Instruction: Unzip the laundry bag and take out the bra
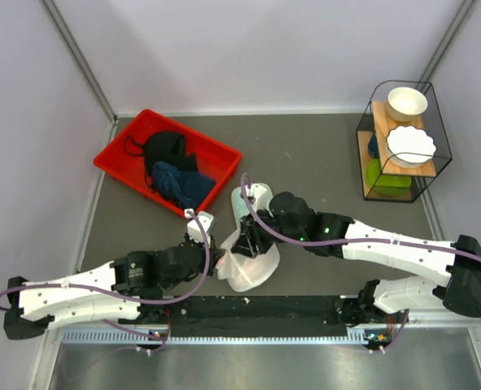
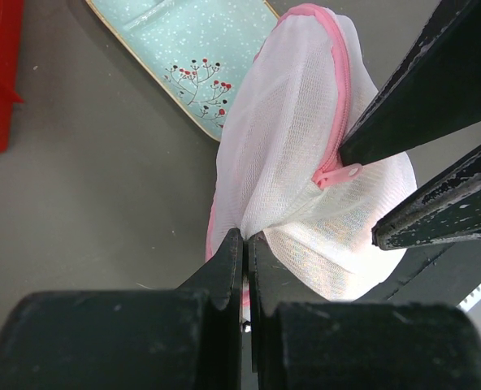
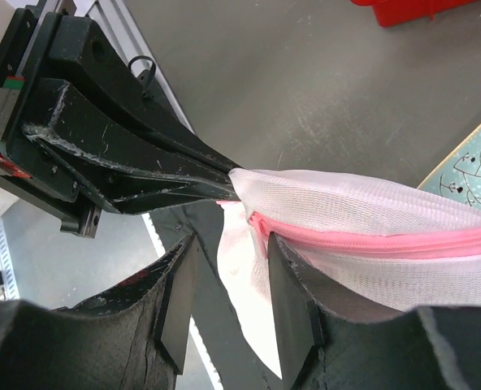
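I am working the laundry bag (image 1: 247,264) at the near middle of the table, just in front of the arm bases and next to the mint tray (image 2: 184,49). My left gripper (image 2: 244,244) is pinching fully closed on a fold of the white mesh, close to the end of the pink zipper (image 3: 370,242). My right gripper (image 3: 230,244) is standing partly open, its fingers straddling that zipper end where the small pull tab (image 2: 335,174) is sticking out. I am not seeing the tab clamped.

I am judging the bag to be light, limp and stretchy, so it is likely to bunch up rather than resist a tug. The stiff little tab is the place to grip, with the left pinch giving counter-tension. I am not making out the bra through the mesh.
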You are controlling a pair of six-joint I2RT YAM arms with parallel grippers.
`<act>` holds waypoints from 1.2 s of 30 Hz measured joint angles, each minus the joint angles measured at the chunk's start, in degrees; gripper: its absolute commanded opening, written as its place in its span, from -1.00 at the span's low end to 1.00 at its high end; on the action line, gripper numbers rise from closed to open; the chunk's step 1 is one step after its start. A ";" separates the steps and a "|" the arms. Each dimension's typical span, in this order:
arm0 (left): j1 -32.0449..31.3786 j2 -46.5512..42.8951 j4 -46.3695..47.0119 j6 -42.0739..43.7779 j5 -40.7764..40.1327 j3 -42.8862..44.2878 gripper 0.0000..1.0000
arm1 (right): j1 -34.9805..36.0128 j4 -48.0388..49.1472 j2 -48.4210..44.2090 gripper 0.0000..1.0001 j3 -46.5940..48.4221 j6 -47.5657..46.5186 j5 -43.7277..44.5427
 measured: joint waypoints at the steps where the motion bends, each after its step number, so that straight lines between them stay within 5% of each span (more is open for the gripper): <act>1: 0.00 0.00 -0.02 0.00 0.02 0.00 -1.00 | 0.02 0.02 0.02 -0.23 0.00 0.02 -0.09; 36: 0.00 0.00 0.37 0.04 0.59 0.00 -1.00 | 0.02 0.72 0.04 -0.34 -1.57 2.05 0.42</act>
